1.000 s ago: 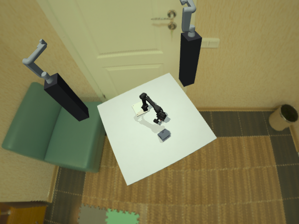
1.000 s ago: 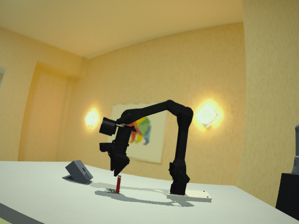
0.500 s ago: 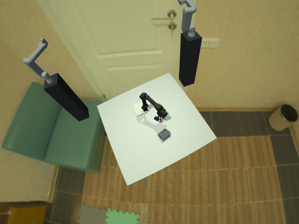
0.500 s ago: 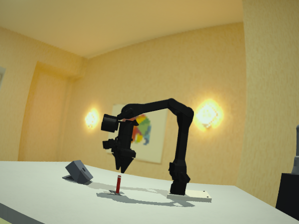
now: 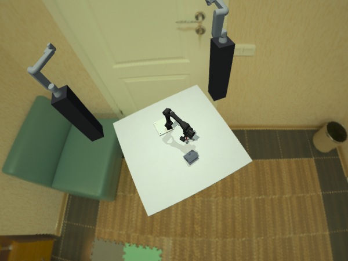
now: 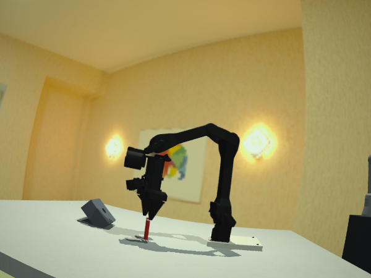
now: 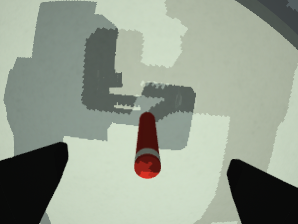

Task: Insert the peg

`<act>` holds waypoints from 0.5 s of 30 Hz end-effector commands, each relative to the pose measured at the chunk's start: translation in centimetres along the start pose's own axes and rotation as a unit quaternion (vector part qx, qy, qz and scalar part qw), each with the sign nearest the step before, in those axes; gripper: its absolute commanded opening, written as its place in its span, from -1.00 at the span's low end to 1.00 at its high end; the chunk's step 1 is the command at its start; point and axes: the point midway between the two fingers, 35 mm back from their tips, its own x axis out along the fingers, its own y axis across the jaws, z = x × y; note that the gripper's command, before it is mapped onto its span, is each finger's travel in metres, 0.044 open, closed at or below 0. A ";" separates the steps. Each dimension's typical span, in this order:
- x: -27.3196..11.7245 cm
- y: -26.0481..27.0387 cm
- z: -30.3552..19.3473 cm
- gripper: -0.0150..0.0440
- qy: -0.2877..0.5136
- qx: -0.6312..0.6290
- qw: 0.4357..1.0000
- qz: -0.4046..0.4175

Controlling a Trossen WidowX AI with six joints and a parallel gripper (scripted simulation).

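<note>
Claw [image 5: 186, 138] [image 6: 148, 217] [image 7: 150, 161] released above the upright red peg [image 5: 187, 139] [image 6: 146, 229] [image 7: 148, 145]; no writing legible.

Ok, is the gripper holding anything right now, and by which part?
Nothing is held: the gripper is open, and the red peg stands upright on the table.

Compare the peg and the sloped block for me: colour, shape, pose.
The peg is red; the sloped block is dark grey. The peg is a slim round rod, the block chunky and flat-faced. The peg stands upright, while the block's holed face is tilted. Both are on the white table.
</note>
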 end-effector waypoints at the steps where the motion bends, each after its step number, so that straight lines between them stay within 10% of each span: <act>1: 1.1 0.1 -0.1 1.00 0.006 0.002 1.000 0.002; 15: 3.3 0.1 -0.3 1.00 0.006 0.002 1.000 0.002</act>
